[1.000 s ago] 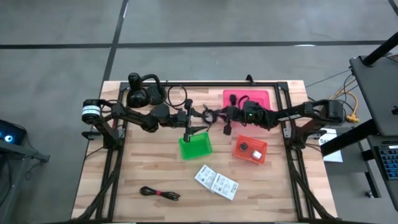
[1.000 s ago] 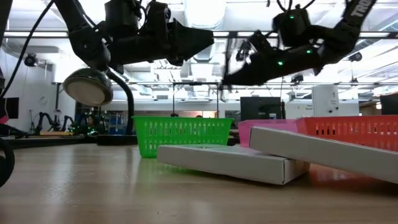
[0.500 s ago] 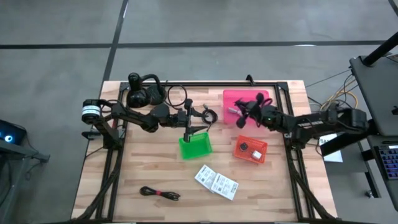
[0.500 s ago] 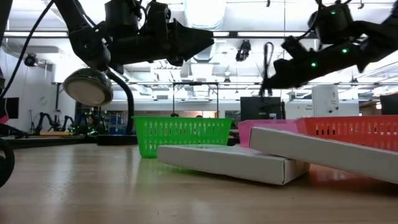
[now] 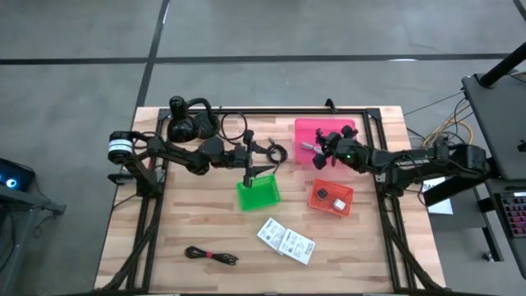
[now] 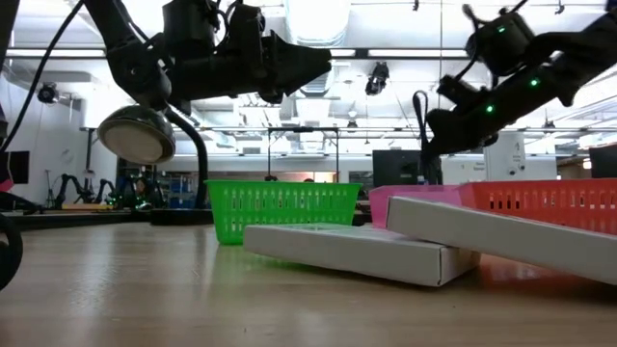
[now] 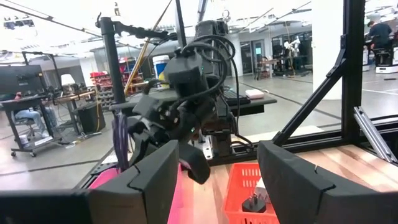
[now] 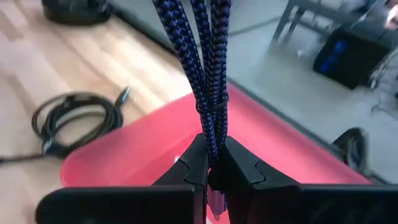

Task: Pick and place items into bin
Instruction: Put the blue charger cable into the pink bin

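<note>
On the wooden table stand three bins: a pink bin at the back right, a green bin in the middle, and an orange bin in front of the pink one. Above the pink bin, the right tool is pressed together, pinching a bundled purple cable that stands upright. The left tool hangs over the green bin, fingers spread. Near the table's front edge lie white packets and a black-red cable.
</note>
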Robot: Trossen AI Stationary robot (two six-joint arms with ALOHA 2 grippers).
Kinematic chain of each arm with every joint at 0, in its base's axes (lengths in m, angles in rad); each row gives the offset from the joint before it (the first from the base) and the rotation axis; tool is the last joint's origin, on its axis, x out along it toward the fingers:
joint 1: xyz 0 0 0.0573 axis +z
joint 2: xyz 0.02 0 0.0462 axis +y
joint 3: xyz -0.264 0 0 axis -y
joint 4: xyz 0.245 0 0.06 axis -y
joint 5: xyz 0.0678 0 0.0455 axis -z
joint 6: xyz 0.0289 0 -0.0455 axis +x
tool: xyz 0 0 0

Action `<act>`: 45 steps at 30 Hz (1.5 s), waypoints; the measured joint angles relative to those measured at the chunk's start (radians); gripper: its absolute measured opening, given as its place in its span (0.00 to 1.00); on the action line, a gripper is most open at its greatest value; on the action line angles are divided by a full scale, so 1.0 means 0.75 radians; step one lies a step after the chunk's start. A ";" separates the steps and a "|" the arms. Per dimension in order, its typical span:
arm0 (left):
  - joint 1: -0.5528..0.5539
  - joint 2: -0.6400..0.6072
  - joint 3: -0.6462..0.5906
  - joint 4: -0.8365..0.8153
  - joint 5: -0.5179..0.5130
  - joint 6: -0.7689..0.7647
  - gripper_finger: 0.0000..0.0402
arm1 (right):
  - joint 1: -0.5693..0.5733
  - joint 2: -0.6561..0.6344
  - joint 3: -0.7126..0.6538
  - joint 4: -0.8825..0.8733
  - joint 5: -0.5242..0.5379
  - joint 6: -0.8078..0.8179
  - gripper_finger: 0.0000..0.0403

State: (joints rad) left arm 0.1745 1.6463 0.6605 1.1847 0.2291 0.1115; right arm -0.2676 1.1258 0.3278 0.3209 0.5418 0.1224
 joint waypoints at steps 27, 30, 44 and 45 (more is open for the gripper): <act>0.001 0.001 -0.011 -0.028 0.000 0.000 0.51 | -0.046 0.352 0.391 -0.818 0.258 0.494 0.04; 0.001 0.001 -0.012 -0.029 0.000 0.000 0.51 | -0.046 0.361 0.402 -0.813 0.258 0.491 0.04; 0.001 0.001 -0.012 -0.034 0.000 0.000 0.51 | -0.046 0.349 0.400 -0.769 0.259 0.511 0.21; 0.001 0.001 -0.012 -0.034 0.000 0.000 0.51 | -0.046 0.348 0.400 -0.769 0.259 0.511 0.22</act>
State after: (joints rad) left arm 0.1753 1.6470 0.6514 1.1591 0.2291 0.1112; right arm -0.3019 1.3866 0.6281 -0.2559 0.7363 0.5056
